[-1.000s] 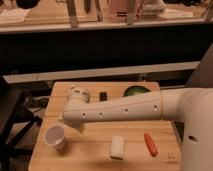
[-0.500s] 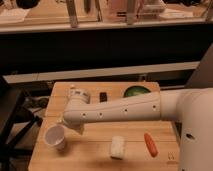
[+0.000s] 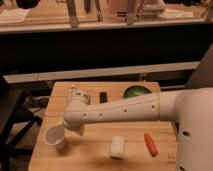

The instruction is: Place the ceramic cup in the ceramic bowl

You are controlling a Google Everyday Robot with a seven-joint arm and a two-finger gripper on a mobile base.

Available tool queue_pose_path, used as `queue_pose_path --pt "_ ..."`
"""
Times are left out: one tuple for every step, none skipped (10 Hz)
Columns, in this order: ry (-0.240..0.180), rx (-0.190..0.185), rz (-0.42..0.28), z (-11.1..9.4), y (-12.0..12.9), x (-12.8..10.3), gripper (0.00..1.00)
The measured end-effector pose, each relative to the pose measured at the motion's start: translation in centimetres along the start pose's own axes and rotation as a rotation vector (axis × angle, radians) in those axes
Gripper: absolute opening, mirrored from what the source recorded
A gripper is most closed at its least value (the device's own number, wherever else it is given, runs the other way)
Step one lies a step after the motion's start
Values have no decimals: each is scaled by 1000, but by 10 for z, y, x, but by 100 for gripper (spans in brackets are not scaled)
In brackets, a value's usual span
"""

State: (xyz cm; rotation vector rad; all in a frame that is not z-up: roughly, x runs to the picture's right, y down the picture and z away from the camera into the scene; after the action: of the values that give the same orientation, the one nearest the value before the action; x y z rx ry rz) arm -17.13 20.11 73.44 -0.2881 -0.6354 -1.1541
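The white ceramic cup [image 3: 55,137] stands upright on the wooden table [image 3: 90,157] near its front left corner. The green ceramic bowl [image 3: 138,92] sits at the back of the table, right of middle, its near side hidden behind my white arm [image 3: 125,111]. The arm reaches leftward across the table. My gripper [image 3: 65,129] hangs under the arm's end, right at the cup's upper right rim, mostly hidden by the arm. The cup is far to the left of the bowl.
A flat white block [image 3: 118,147] and an orange-red stick-shaped object [image 3: 150,143] lie on the front part of the table. A small black object [image 3: 103,97] lies at the back, left of the bowl. A dark shelf unit [image 3: 105,45] stands behind the table.
The arm's end has shifted very slightly. The cup and the bowl stay where they were.
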Motion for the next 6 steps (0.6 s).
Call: queue_pose_path --pt "-7 -2 -16 2 1 -1 80" --pt "-12 -3 -27 5 3 -2 80" --pt "-16 -3 -34 5 2 -3 80" --pt "-22 -6 -48 8 3 -5 80" --pt "-28 -9 -61 11 3 -6 80" --pt "-33 -14 -73 13 5 -6 80"
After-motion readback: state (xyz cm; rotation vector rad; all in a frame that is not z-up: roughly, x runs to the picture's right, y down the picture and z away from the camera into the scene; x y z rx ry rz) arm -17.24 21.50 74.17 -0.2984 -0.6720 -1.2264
